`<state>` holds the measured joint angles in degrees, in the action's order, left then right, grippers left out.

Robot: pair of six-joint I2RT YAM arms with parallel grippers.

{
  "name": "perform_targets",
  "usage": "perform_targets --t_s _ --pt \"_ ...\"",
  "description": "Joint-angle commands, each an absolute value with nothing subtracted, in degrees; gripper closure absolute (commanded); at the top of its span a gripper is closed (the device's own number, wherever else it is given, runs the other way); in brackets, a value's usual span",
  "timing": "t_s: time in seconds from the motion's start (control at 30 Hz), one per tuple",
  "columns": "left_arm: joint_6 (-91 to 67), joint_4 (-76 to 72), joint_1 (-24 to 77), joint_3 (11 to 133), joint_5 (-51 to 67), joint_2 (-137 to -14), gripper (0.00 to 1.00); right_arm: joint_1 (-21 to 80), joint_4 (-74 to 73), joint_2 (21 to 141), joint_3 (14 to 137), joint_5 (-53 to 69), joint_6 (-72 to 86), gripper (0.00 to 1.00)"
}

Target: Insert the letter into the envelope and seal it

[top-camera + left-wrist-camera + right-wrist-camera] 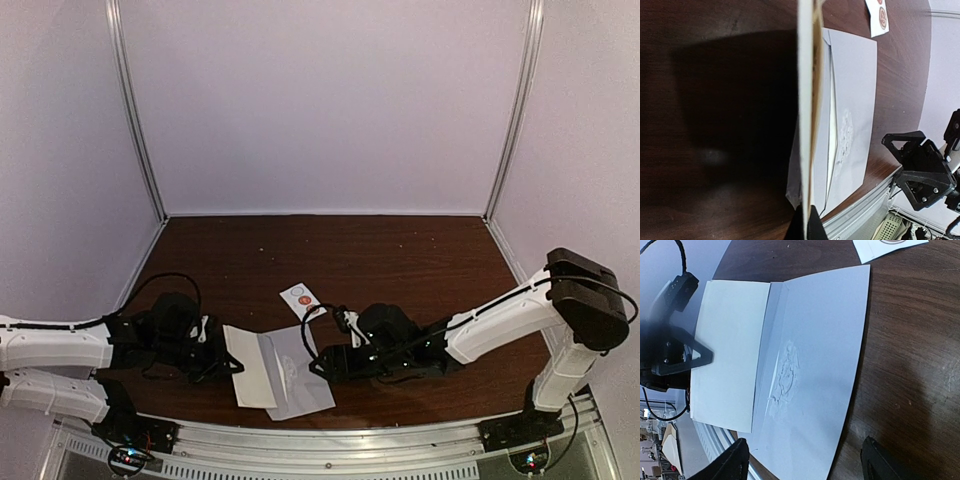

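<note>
The pale grey envelope (298,378) lies flat near the table's front edge, with a torn, embossed mark at its middle (785,375). My left gripper (230,364) is shut on the cream letter (250,366), pinching its left edge (807,227). The letter's (730,350) right edge meets the envelope's (815,355) left long side; I cannot tell whether it is inside. In the left wrist view the letter (806,100) shows edge-on, beside the envelope (855,90). My right gripper (320,360) is open and empty, its jaws (805,465) straddling the envelope's right part, just above it.
A small white strip with round stickers (301,296) lies behind the envelope, also in the left wrist view (878,16) and the right wrist view (887,247). The metal rail (330,438) runs along the table's front edge, close to the envelope.
</note>
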<state>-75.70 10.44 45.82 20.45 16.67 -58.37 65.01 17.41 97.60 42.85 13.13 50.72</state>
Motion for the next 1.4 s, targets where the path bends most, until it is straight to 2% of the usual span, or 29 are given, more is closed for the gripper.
perform_targets --t_s 0.0,1.37 --pt "-74.6 7.3 46.1 19.7 16.0 -59.0 1.00 65.4 17.9 99.6 44.7 13.6 51.8 0.24" --pt "-74.9 0.4 46.1 16.7 18.0 -63.5 1.00 68.4 15.4 104.2 48.3 13.9 53.0 0.28"
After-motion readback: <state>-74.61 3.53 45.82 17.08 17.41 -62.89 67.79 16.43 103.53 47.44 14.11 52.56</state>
